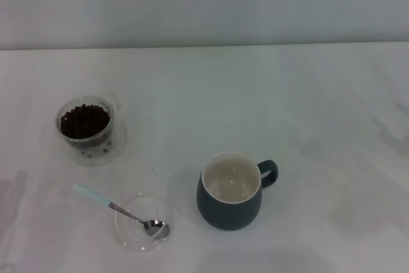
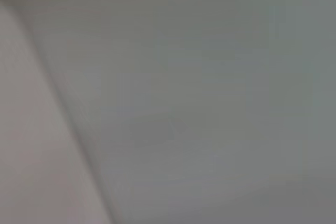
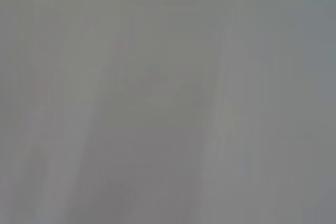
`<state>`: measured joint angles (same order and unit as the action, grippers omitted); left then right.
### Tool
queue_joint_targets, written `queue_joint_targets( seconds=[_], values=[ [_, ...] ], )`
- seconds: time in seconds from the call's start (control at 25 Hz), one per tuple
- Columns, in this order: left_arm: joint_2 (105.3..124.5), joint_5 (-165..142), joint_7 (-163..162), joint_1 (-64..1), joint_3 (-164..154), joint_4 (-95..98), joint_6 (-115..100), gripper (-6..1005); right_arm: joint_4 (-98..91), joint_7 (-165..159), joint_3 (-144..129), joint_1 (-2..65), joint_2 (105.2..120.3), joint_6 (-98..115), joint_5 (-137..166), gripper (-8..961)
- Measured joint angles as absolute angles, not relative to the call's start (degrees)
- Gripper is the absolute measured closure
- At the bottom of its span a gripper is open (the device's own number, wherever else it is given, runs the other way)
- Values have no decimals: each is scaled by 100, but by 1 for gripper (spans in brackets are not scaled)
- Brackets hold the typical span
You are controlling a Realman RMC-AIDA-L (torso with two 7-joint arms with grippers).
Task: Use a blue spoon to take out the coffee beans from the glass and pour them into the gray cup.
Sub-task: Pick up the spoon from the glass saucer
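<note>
In the head view the glass (image 1: 89,133) stands at the left of the white table, holding a heap of dark coffee beans (image 1: 84,120). The blue spoon (image 1: 118,210) lies in front of it, its pale handle pointing back left and its metal bowl resting in a shallow clear dish (image 1: 131,234). The gray cup (image 1: 231,191) stands upright at the middle front, cream inside, empty, handle to the right. Neither gripper shows in the head view. Both wrist views show only a plain grey surface.
The white table (image 1: 307,107) stretches wide to the right and behind the vessels, up to a grey wall at the back.
</note>
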<state>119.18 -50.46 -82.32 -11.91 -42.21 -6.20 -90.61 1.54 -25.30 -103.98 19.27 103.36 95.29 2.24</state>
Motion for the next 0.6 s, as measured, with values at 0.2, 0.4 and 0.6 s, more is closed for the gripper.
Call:
queue_joint_targets(
  seconds=[0.2,0.4,0.6],
  values=[
    [11923,-5072,-8877,-1195,-4707,-679,-8607,123,151,-2483,-10396,2176,10346,9311,198,259],
    [11910,-5073,-9013,-1473,-5361,-638,-8402,124,144,-2414,-10402,2298,10424,9149,218,259],
    [11902,-5083,-9052,-1651,-5597,-624,-8270,125,140,-2312,-10402,2284,10483,9137,207,259]
  ],
)
